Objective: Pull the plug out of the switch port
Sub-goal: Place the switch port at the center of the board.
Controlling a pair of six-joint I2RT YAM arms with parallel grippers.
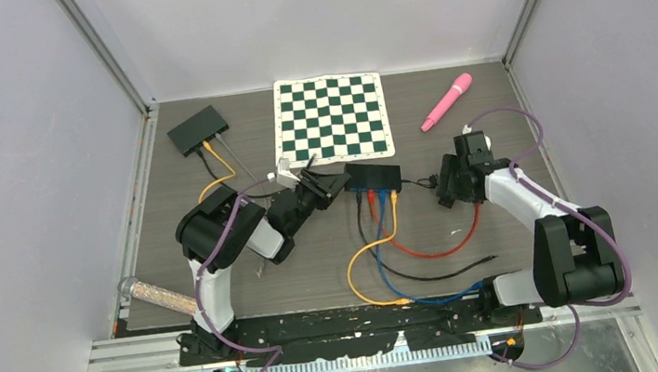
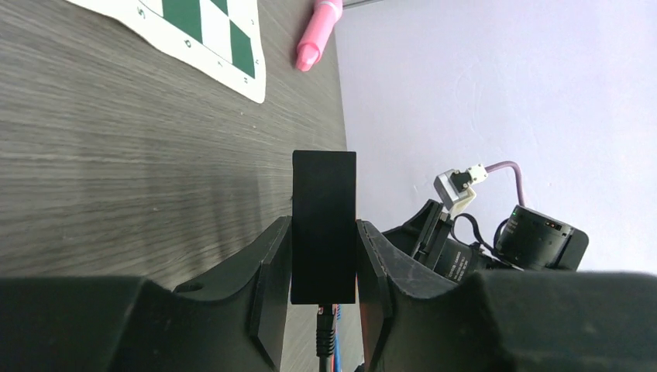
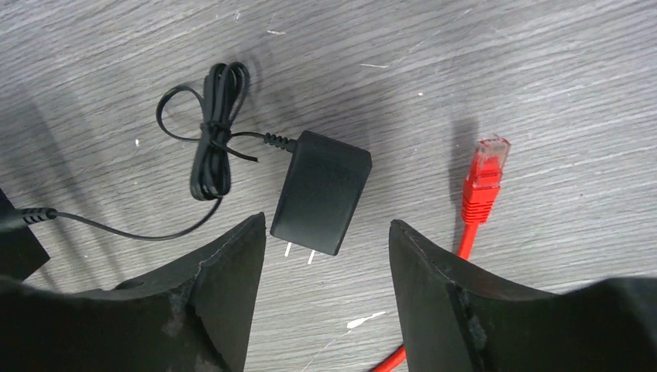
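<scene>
A small black switch (image 1: 373,177) sits mid-table with black, red, blue and orange cables running from its near side. My left gripper (image 1: 330,186) is shut on its left end; in the left wrist view the switch (image 2: 324,186) is squeezed between both fingers of the left gripper (image 2: 324,223), a black plug (image 2: 328,329) hanging from its lower face. My right gripper (image 1: 445,182) hovers right of the switch. Seen from its wrist, the right gripper (image 3: 327,225) is open and holds nothing. A red plug (image 3: 484,182) lies loose on the table just outside its right finger.
A black power adapter (image 3: 321,201) with a bundled cord (image 3: 213,147) lies under the right gripper. Cable loops (image 1: 410,275) spread toward the near edge. A chessboard mat (image 1: 332,117), a pink stick (image 1: 447,101), a second black box (image 1: 198,129) and a glitter tube (image 1: 155,296) are around.
</scene>
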